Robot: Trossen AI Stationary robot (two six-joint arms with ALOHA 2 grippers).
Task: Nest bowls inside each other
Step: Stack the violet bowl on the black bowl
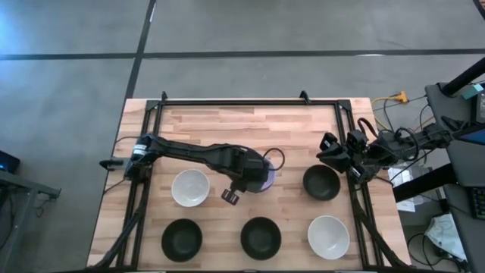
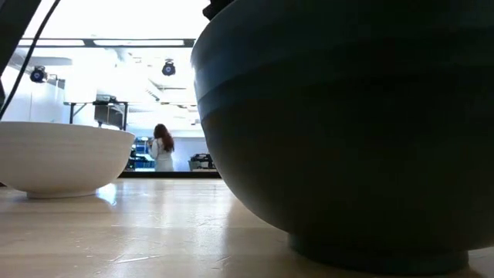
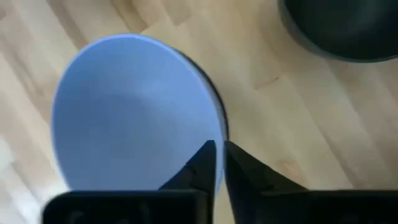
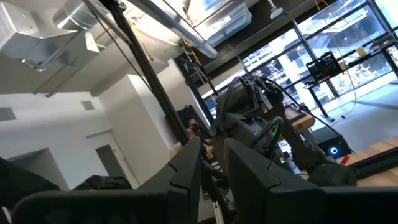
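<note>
My left gripper (image 1: 256, 176) (image 3: 219, 155) is over the table's middle, shut on the lavender bowl (image 1: 267, 180) (image 3: 130, 118). A dark rim (image 3: 214, 99) shows under the lavender bowl. Standing on their bases on the table are a white bowl (image 1: 189, 187), a black bowl (image 1: 182, 239), a second black bowl (image 1: 261, 236) (image 2: 347, 123), another white bowl (image 1: 328, 236) and a third black bowl (image 1: 321, 182). My right gripper (image 1: 329, 149) (image 4: 213, 158) waits shut by the table's right edge, pointing up into the room. My left gripper has the lavender bowl's rim (image 3: 214, 134) pinched between its two fingers, one finger inside the bowl (image 3: 198, 168) and one outside (image 3: 249, 171). The fingers come from above, pointing down. Whether the bowl is lifted or resting, I cannot tell.
A black frame (image 1: 227, 102) runs along the table's far edge and down both sides. Cables and equipment (image 1: 424, 144) lie off the right side. In the low view a white bowl (image 2: 62, 158) stands at left, and a person (image 2: 162, 148) stands far off in the room.
</note>
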